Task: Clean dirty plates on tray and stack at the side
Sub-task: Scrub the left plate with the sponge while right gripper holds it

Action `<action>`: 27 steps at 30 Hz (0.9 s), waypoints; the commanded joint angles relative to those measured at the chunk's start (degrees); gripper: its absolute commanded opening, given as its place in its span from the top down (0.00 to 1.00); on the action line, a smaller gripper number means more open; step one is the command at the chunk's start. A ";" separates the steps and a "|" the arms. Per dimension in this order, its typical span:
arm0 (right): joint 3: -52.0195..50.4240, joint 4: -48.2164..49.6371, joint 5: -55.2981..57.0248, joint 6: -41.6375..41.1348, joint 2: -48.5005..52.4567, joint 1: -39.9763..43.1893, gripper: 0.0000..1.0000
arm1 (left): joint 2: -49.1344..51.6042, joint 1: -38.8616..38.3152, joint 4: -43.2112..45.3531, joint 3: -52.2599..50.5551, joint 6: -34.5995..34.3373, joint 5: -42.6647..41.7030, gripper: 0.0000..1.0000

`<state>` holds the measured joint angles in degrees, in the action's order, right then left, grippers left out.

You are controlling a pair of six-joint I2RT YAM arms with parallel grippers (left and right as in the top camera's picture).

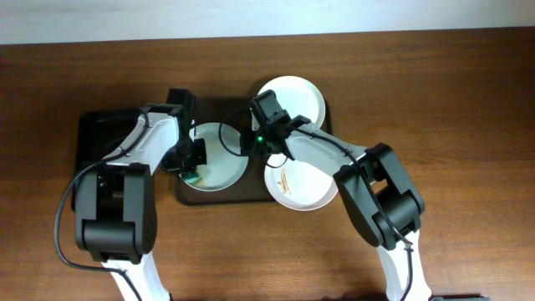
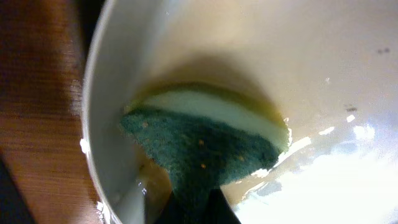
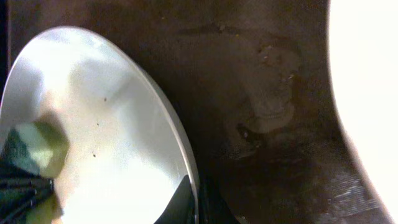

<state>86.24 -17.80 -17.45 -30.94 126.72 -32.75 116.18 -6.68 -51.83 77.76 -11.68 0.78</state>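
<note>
At the left end of the surface [image 1: 451,75] lies a smaller black tray [image 1: 94,134], which holds no plates. Just to its right, the left fingers [image 1: 195,160] are clamped on a green-and-yellow sponge [image 2: 205,146]. The sponge is pressed against the inside of the left plate [image 1: 224,163], close to that plate's left rim. The left plate lies at the left end of the large brown tray [image 1: 251,196] and looks wet and glossy in the left wrist view. At its right rim, the right fingers [image 1: 249,142] are closed on the edge, one tip inside the rim and one outside, apparently bracing the plate. Further right, the far plate [image 1: 297,96] sits at the far edge of the tray and shows no marks from overhead; whether it has been cleaned cannot be determined. The near plate [image 1: 305,188] overhangs the near right corner of the tray and carries orange-brown smears near its middle. Status: all three plates are on the tray and no stack exists at the side. One plate is under the sponge, at least one is visibly dirty, and stacking has not begun, so the task is judged to be in an early stage. The surface is dark brown wood with a visible grain. Bare areas suitable for a stack lie to the right of the tray. A pale strip of wall or floor borders the far edge.
</note>
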 commanded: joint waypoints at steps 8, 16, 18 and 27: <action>-1.44 0.20 -10.86 -1.09 1.18 2.12 0.96 | 5.97 1.77 15.82 -3.78 14.19 -28.89 0.99; -1.42 0.39 -10.84 -1.07 1.16 2.08 0.96 | 5.97 6.34 20.63 -3.78 3.06 -9.81 0.99; -1.44 0.59 -10.84 -1.07 1.16 2.08 0.96 | 5.97 6.23 14.82 -3.78 2.93 -10.01 0.99; -1.44 0.94 -10.80 -1.07 1.16 2.08 0.96 | 5.97 6.21 5.92 -3.78 19.52 -35.82 0.99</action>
<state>85.21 -17.47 -27.29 -30.89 127.26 -30.44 118.15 0.27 -47.77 76.62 3.36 -28.21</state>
